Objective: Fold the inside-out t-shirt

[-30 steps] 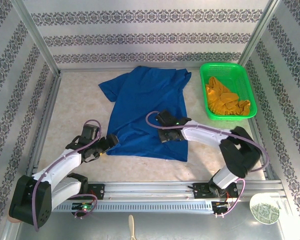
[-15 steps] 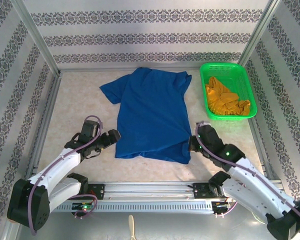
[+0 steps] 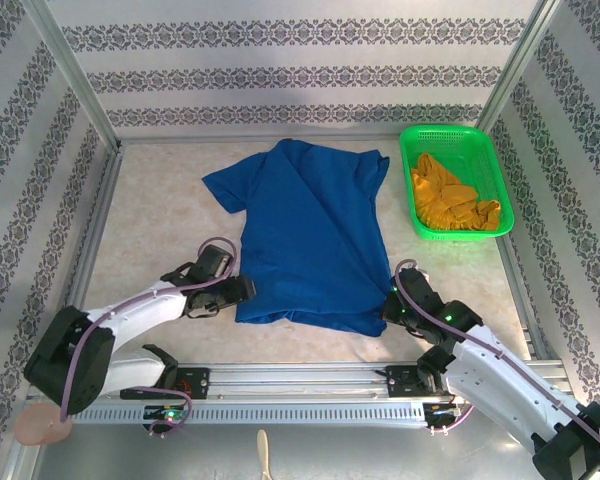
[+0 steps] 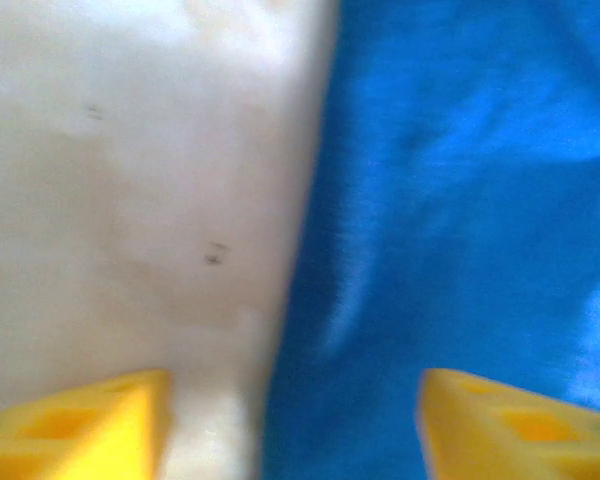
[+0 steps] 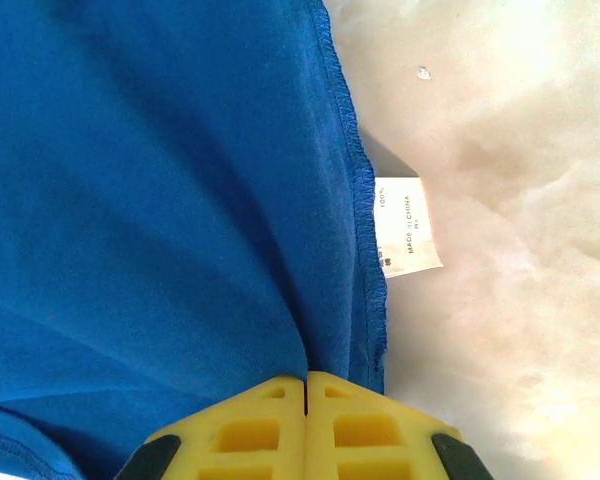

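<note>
Near hem of shirt (image 3: 310,230), right corner: right gripper (image 3: 392,304) was clamped on the cloth. In the wrist view its yellow fingers (image 5: 265,425) met with no gap and the blue fabric (image 5: 160,180) ran down between them, just inside the stitched side seam. A white care label (image 5: 408,225) stuck out from that seam, which fits a shirt turned inside out.

Near hem, left corner: left gripper (image 3: 242,292) sat at the shirt's edge. In its wrist view the gripper (image 4: 290,425) was spread wide, one finger over bare table (image 4: 130,180) and the other over the cloth (image 4: 450,200), with the shirt's edge running between them. Nothing was gripped on this side. The view was blurred, so I could not tell whether the fingertips touched the surface.

Shirt itself: spread flat on the table (image 3: 150,210), hem toward the arms, collar away, left sleeve splayed out to its far left. No fold had been made.

Beyond the shirt's far-right shoulder, just beside it: green basket (image 3: 445,128) holding a yellow garment (image 3: 450,200), apart from the shirt.

Judgement: the step in hand was securing both hem corners before the first fold, half done. The next move probably called for closing the left gripper on its corner, pinching both layers. Then both corners would lift evenly and carry toward the collar, keeping the hem taut so the cloth did not bunch.
</note>
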### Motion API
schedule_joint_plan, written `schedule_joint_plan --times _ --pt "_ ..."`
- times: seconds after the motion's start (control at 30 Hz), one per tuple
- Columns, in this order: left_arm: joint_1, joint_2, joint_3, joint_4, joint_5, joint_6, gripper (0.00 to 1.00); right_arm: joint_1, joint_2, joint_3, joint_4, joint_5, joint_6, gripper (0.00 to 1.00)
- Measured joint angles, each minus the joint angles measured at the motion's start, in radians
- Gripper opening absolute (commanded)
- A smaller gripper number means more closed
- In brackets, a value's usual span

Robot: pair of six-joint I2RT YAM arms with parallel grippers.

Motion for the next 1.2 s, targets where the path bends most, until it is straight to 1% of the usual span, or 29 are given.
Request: schedule_joint_plan --times 0.03,0.07,0.13,0.2,0.23,0.27,0.3,0.37,0.43,0.5,0.53,0.6,0.67,0.7,0.77,0.9,0.97,1.1,1.2 --pt "-0.005 0.014 0.007 -0.021 -0.034 0.0 0.1 0.0 0.0 0.0 0.001 0.0 0.004 0.0" --pt "-0.008 0.023 0.01 -0.039 -0.059 -0.001 0.0 0.0 0.0 0.0 0.002 0.0 0.005 0.0" --pt "-0.018 0.028 0.01 -0.056 -0.09 -0.005 0.0 0.0 -0.006 0.0 0.002 0.001 0.012 0.0" --pt "-0.04 0.025 0.011 -0.037 -0.103 -0.015 0.0 0.0 -0.023 0.0 0.0 0.001 0.024 0.0" --pt "-0.045 0.014 0.006 -0.034 -0.108 -0.024 0.1 0.0 -0.039 0.0 -0.003 0.002 0.028 0.0" --pt "-0.051 -0.005 -0.006 -0.016 -0.092 -0.037 0.27 0.0 -0.055 0.0 -0.006 0.002 0.034 0.0" --pt "-0.064 -0.026 -0.016 -0.013 -0.082 -0.043 0.38 0.0 -0.07 -0.001 -0.01 0.002 0.039 0.0" --pt "-0.079 -0.118 -0.026 -0.027 -0.075 -0.056 0.52 0.0 -0.102 -0.004 -0.015 0.002 0.05 0.0" --pt "-0.045 -0.204 -0.006 -0.043 -0.082 -0.052 0.56 0.0 -0.107 -0.006 -0.017 0.002 0.055 0.0" --pt "0.056 -0.219 0.061 -0.057 -0.068 -0.035 0.6 0.0 -0.1 -0.01 -0.017 0.002 0.057 0.0" --pt "0.128 -0.192 0.112 -0.054 -0.057 -0.023 0.64 0.0 -0.092 -0.012 -0.017 0.002 0.057 0.0" --pt "0.254 -0.083 0.224 -0.048 -0.026 0.0 0.68 0.0 -0.073 -0.014 -0.014 0.002 0.057 0.0" --pt "0.354 0.108 0.391 -0.039 0.002 0.031 0.71 0.0 -0.055 -0.014 -0.006 0.002 0.056 0.0" --pt "0.378 0.194 0.468 -0.043 0.012 0.044 0.72 0.0 -0.048 -0.014 -0.004 0.003 0.056 0.0" --pt "0.416 0.414 0.681 -0.058 0.034 0.076 0.73 0.0 -0.036 -0.014 0.002 0.007 0.056 0.0" --pt "0.433 0.73 1.035 -0.117 0.038 0.12 0.74 0.0 -0.024 -0.014 0.01 0.014 0.056 0.0" --pt "0.435 0.834 1.167 -0.166 0.026 0.13 0.74 -0.001 -0.02 -0.014 0.013 0.018 0.056 0.0" --pt "0.435 0.976 1.349 -0.276 -0.026 0.147 0.74 -0.001 -0.018 -0.014 0.013 0.021 0.056 0.0" --pt "0.435 1.043 1.426 -0.346 -0.055 0.151 0.73 -0.003 -0.017 -0.014 0.013 0.023 0.056 0.0"
